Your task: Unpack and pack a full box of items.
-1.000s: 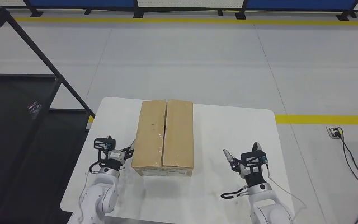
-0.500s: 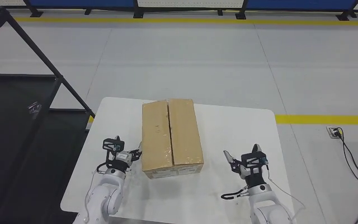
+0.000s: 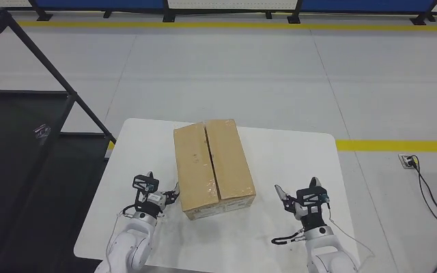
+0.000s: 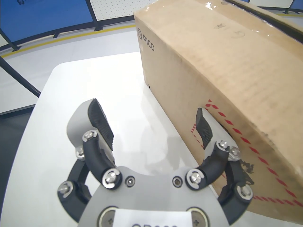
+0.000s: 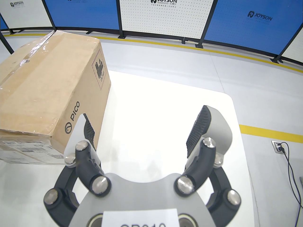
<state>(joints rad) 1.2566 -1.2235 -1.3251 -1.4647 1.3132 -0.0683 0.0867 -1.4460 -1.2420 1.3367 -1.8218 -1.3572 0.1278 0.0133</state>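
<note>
A closed brown cardboard box (image 3: 213,167), taped along its top seam, stands skewed on the white table (image 3: 287,147). My left gripper (image 3: 164,196) is open at the box's near left corner, and one finger (image 4: 205,128) presses against the box's side wall (image 4: 213,76). My right gripper (image 3: 299,193) is open over bare table to the right of the box, apart from it. In the right wrist view the box (image 5: 47,90) lies to the left, behind the left finger, with nothing between the fingers.
A black metal frame (image 3: 61,89) stands off the table's left edge. The table's right part (image 5: 165,100) is bare. A cable and floor socket (image 3: 410,162) lie on the floor at the right. Blue and white panels (image 5: 165,3) stand behind.
The left gripper moved rightward and nearer along the table, pushing the box's near end to the right, so the box has turned. The right arm barely shifted.
</note>
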